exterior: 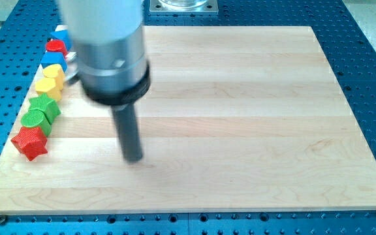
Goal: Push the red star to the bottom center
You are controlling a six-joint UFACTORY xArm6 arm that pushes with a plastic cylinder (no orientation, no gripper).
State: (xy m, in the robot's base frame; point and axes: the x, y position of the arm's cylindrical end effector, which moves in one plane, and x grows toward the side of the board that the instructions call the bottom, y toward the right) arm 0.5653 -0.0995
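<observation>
**Inspection: wooden board, rod tip and block row at the left edge**

The wooden board fills most of the view, lying on a blue perforated table. The arm's grey housing is blurred, cut off by the view's top, and hides part of the board's upper left. My tip rests on bare wood, to the right of the red star and well apart from it; it touches no block. The rod has no fingers, so it holds nothing.

A row of blocks runs down the board's left edge. The red star sits lowest, near the bottom-left corner. Above it: two green blocks, touching, shapes unclear; two yellow blocks, shapes unclear; a blue block; a small red block; another blue block partly hidden.
</observation>
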